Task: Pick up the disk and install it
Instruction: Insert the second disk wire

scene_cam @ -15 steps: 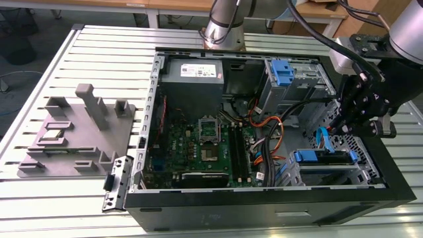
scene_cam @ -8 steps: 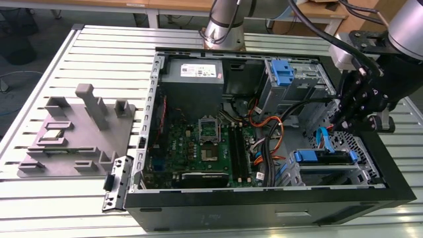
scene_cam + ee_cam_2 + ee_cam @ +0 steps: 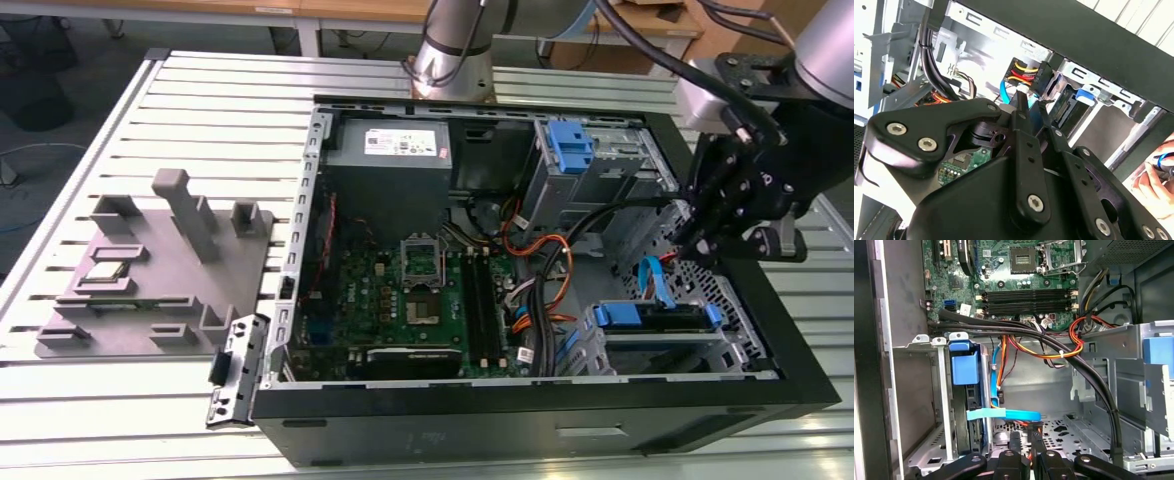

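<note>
The disk [image 3: 650, 318] is seen seated edge-up in the metal bay [image 3: 667, 345] of the open computer case [image 3: 534, 420]. The hand [image 3: 1025, 437] is positioned just beside it, fingers [image 3: 1021, 107] drawn nearly together, nothing clamped.

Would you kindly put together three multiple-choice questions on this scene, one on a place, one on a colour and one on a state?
1. Where is the disk?
A. on a grey plate beside the case
B. on top of the power supply
C. in a bay of the case, at the exterior view's right

2. In the first wrist view, what colour is the flat cable just ahead of the pincer?
A. blue
B. green
C. pink

3. How is the case?
A. shut by a side panel
B. open
C. turned face down

Answers:
1. C, its blue rails sit between the bay's metal walls.
2. A, it lies blue over the perforated floor.
3. B, the motherboard lies exposed.
</note>
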Robot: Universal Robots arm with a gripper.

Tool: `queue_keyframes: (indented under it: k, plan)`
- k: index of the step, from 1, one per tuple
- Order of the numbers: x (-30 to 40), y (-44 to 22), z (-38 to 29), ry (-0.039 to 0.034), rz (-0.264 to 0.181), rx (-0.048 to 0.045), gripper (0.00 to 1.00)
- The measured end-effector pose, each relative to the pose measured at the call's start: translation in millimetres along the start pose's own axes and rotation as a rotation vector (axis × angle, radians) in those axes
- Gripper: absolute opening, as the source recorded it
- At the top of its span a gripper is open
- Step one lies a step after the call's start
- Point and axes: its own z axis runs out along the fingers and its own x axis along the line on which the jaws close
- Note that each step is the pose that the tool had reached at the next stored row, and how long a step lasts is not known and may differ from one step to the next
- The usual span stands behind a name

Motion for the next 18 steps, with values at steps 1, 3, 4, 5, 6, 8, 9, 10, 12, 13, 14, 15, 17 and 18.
queue_keyframes:
  k: [1, 3, 4, 5, 6, 8, 9, 10, 12, 13, 14, 15, 17, 18]
  plan:
    - [-0.1, -0.3, -1.5, 0.0001, 0.0, -0.0007, 0.24]
    - [-0.2, -0.8, -2.7, 0.0, 0.0, -0.002, 0.24]
    - [-0.3, -1.1, -2.7, 0.0, 0.0, -0.0027, 0.24]
    - [-0.4, -1.8, -2.9, 0.0003, 0.0, -0.0035, 0.24]
    - [-0.5, -2.6, -2.9, 0.0005, 0.0, -0.0047, 0.24]
    - [-1.0, -4.7, -2.8, 0.0006, 0.0, -0.007, 0.24]
    - [-1.3, -5.9, -2.8, 0.0008, 0.0, -0.0082, 0.24]
    - [-1.4, -6.8, -2.8, 0.0009, 0.001, -0.0095, 0.24]
    - [-1.6, -7.7, -3.4, 0.0013, 0.001, -0.0122, 0.24]
    - [-1.7, -8.3, -3.7, 0.0014, 0.001, -0.0134, 0.24]
    - [-1.8, -9.1, -3.7, 0.0014, 0.001, -0.0147, 0.24]
    - [-1.9, -10.1, -3.6, 0.0013, 0.001, -0.016, 0.24]
    - [-2.6, -12.9, -3.6, 0.0017, 0.001, -0.0174, 0.24]
    - [-3.3, -14.3, -3.4, 0.0015, 0.001, -0.0179, 0.24]
